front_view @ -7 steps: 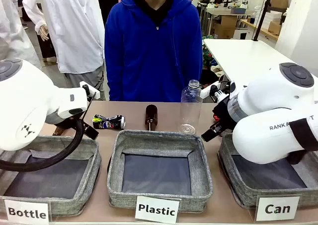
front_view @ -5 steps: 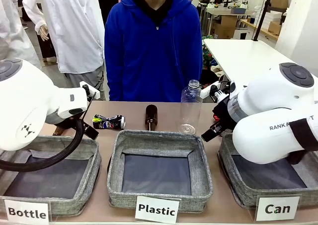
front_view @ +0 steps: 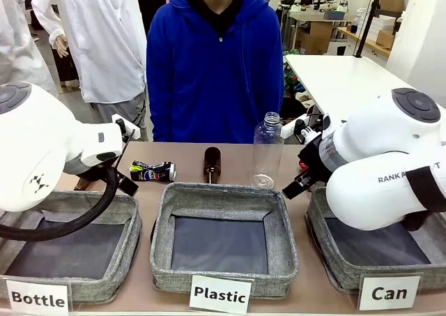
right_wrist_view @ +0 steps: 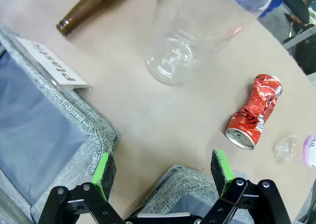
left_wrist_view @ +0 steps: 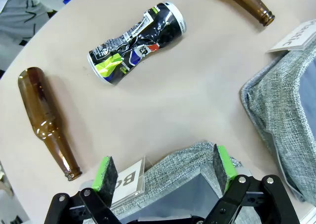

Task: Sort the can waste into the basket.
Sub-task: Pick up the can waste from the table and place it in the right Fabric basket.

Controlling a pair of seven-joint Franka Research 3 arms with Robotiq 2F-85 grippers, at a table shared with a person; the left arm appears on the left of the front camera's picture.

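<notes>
landmark: Plastic basket [front_view: 223,196], middle of three grey baskets on the counter [front_view: 187,155]
left hand [left_wrist_view: 163,165]: fingers spread wide, nothing between the green pads; hangs left of the Plastic basket, over the far rim of the Bottle basket [front_view: 129,227]
right hand [right_wrist_view: 163,165]: fingers spread wide, holds nothing; hangs right of the Plastic basket, over the far rim of the Can basket [front_view: 319,236]
black can [front_view: 153,170]: dented, on its side on the counter, just behind the Plastic basket's far left corner, apart from the left hand
red can [right_wrist_view: 254,110]: crushed, on its side on the counter, beyond the clear bottle as seen from the Plastic basket, outside every basket, apart from the right hand
Can basket: just right of the Plastic basket, dark bottom bare where it shows
clear bottle [front_view: 267,152]: upright, no cap, at the Plastic basket's far right corner
brown bottle [front_view: 212,164]: lying just behind the Plastic basket's far rim
second brown bottle [left_wrist_view: 47,120]: lying on the counter, farther from the Plastic basket than the black can
person [front_view: 216,65]: blue hoodie, stands behind the counter, beyond the Plastic basket
</notes>
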